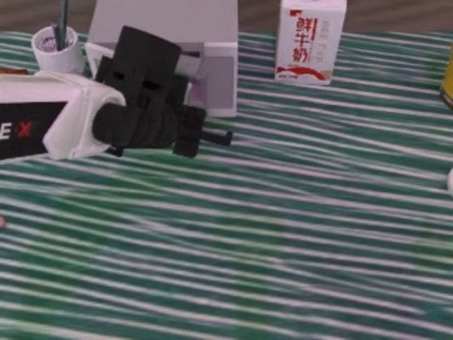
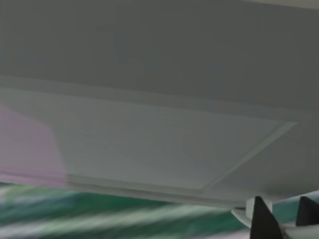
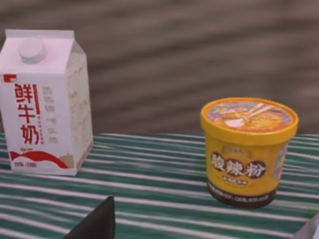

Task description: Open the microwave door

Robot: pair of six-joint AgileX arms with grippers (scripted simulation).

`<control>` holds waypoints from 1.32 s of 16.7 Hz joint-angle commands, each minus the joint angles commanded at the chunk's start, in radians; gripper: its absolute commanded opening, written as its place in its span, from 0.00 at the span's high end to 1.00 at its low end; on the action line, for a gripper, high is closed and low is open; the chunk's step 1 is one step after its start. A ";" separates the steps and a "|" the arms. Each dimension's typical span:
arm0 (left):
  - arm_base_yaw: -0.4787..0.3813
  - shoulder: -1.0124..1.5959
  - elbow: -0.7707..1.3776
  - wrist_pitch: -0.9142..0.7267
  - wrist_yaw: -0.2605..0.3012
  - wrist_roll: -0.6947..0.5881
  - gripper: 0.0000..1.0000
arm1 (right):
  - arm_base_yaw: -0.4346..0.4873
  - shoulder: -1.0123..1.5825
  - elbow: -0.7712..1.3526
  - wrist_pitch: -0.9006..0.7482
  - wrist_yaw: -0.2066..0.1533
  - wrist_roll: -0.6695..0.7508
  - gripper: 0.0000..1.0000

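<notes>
1. Reaching in, my left gripper (image 1: 212, 136) hangs just before the microwave (image 1: 166, 28); whether its fingers clasp anything, I cannot tell.
2. Beside it, the door (image 1: 221, 78) looks ajar, purple showing.
3. I should sweep outward along the door's arc.
4. My right arm idles beyond the carton (image 1: 310, 39).

Matt grey microwave (image 1: 170, 28) on striped green cloth (image 1: 283, 234); paper milk carton (image 1: 310, 39).

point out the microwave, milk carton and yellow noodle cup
microwave (image 1: 170, 20), top view, on its flat grey top.
milk carton (image 3: 35, 107), right wrist view, on the front face by the red characters.
yellow noodle cup (image 3: 246, 164), right wrist view, on its yellow side wall.
</notes>
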 joint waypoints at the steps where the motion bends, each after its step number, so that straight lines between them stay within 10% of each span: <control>1: 0.000 0.000 0.000 0.000 0.000 0.000 1.00 | 0.000 0.000 0.000 0.000 0.000 0.000 0.00; 22: 0.029 -0.040 -0.049 0.012 0.066 0.077 1.00 | 0.000 0.000 0.000 0.000 0.000 0.000 0.00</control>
